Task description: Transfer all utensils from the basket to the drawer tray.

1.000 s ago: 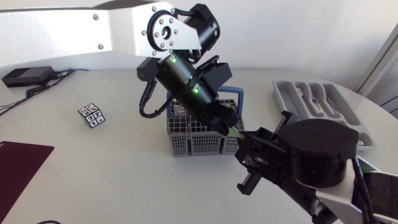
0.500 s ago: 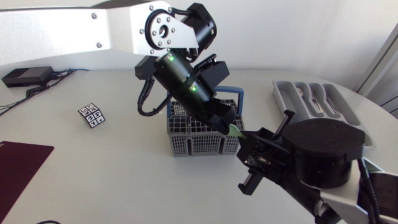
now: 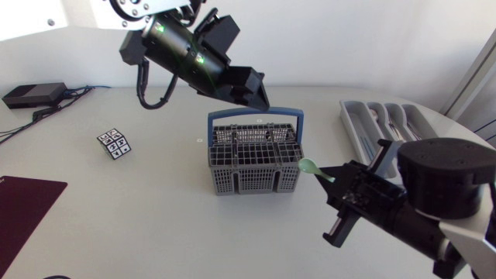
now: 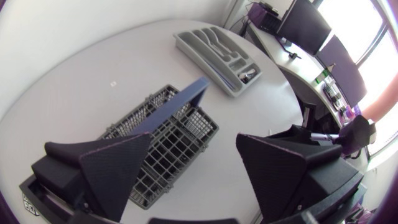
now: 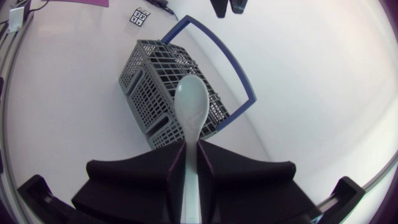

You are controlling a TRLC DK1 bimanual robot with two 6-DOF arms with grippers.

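Head view, surveyed from its 9 o'clock side across to 3 o'clock. A dark mat (image 3: 23, 205) lies at the desk (image 3: 155, 225) edge, a black box (image 3: 31, 94) sits toward 10 o'clock, and a small patterned cube (image 3: 114, 143) lies at 9 o'clock of the basket. The left claw (image 3: 257, 94) hangs above the desk at 12 o'clock of the basket (image 3: 248, 182), fingers spread with nothing between them; its own wrist view confirms this. The basket, grey mesh with a blue handle, stands upright near the desk's middle. A pale green spoon (image 3: 310, 166) is out of the basket, its bowl just beside the basket's 3 o'clock wall. Its handle is pinched from both sides in the right claw (image 3: 343, 180); the right wrist view shows the bowl projecting ahead toward the basket. The drawer tray (image 3: 350, 124) sits well apart at 2 o'clock of the basket and holds some metal cutlery in its compartments. Assessment: the task is partly done. Cutlery is in the tray; one spoon is held clear of the basket and not yet delivered. Whether further utensils remain in the basket cannot be told, though the mesh looks largely bare in the wrist views. Writing: no brand or legible text is found; the cube carries only a black-and-white pattern.
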